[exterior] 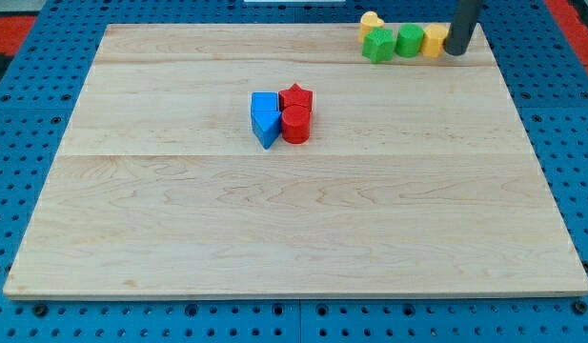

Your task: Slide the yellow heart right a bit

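Observation:
Two yellow blocks sit at the view's top right. One yellow block (371, 20) with a rounded top, possibly the heart, lies at the board's top edge, just above a green star-like block (377, 46). The other yellow block (434, 40) ends a row with a second green block (410, 40); its shape is unclear. My tip (455, 53) is at this yellow block's right side, touching it or nearly so.
A cluster sits near the board's middle: a blue cube (264, 102), a blue wedge (266, 128), a red star (295, 96) and a red cylinder (295, 125). The wooden board (294, 238) lies on a blue pegboard surface.

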Tool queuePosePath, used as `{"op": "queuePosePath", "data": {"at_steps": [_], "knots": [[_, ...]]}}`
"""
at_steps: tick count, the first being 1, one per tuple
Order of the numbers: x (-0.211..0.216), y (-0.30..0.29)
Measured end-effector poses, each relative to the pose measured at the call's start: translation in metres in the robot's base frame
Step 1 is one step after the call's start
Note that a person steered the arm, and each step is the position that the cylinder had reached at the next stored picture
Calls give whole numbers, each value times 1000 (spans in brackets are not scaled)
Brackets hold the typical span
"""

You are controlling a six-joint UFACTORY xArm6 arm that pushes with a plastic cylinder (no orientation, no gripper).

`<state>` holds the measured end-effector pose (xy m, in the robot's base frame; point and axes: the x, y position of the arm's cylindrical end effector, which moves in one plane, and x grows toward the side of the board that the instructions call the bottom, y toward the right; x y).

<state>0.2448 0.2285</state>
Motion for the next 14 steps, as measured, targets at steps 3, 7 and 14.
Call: {"op": "queuePosePath", "data": {"at_steps": [3,7,14], "knots": [[-13,-13],[50,-147],[-53,-143]]}}
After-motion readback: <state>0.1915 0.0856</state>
